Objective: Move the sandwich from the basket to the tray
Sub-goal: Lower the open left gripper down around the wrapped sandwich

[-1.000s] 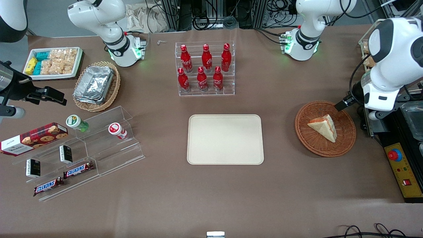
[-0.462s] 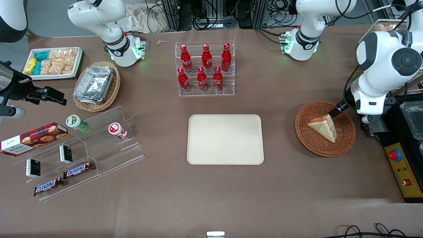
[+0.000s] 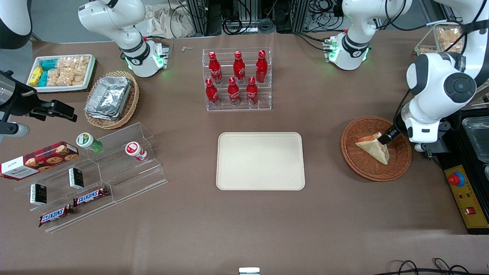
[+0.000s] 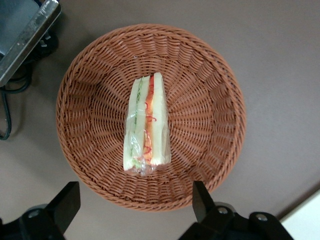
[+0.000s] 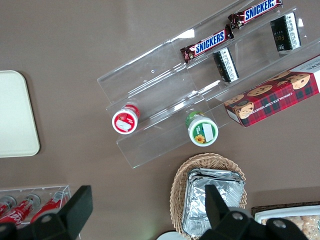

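The sandwich (image 3: 373,148), a pale wedge wrapped in clear film, lies in the round reddish-brown basket (image 3: 353,154) toward the working arm's end of the table. My left gripper (image 3: 386,137) hangs over the basket, at the sandwich's edge farther from the front camera. The left wrist view looks straight down on the sandwich (image 4: 146,125), its red, orange and green layers facing up, in the basket (image 4: 205,95). There my gripper (image 4: 135,205) is open and empty, its black fingers (image 4: 201,199) wide apart over the basket's rim. The cream tray (image 3: 261,160) lies bare at mid-table.
A clear rack of red bottles (image 3: 237,80) stands farther from the front camera than the tray. A control box with a red button (image 3: 456,178) and a metal container (image 3: 477,137) sit beside the basket. A clear stepped shelf (image 3: 99,172) with snacks lies toward the parked arm's end.
My left arm has come down over the basket. The gripper moved lower above the sandwich. The sandwich has not moved.
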You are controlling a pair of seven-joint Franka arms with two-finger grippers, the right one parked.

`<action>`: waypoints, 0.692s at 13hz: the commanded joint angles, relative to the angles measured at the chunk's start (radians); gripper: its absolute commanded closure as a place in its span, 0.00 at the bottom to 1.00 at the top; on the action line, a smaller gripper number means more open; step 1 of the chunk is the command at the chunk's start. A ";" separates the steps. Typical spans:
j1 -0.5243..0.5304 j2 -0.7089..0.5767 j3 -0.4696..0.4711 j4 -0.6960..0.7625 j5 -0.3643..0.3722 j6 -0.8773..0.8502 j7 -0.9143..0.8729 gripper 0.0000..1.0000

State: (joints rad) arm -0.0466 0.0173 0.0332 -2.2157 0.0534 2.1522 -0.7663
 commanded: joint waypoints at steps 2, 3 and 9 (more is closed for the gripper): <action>0.004 0.047 0.013 -0.028 -0.023 0.067 -0.028 0.00; 0.005 0.052 0.020 -0.032 -0.027 0.071 -0.028 0.00; 0.007 0.111 0.037 -0.036 -0.089 0.123 -0.028 0.00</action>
State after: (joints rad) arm -0.0413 0.1113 0.0725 -2.2381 -0.0107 2.2338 -0.7736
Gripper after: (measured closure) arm 0.000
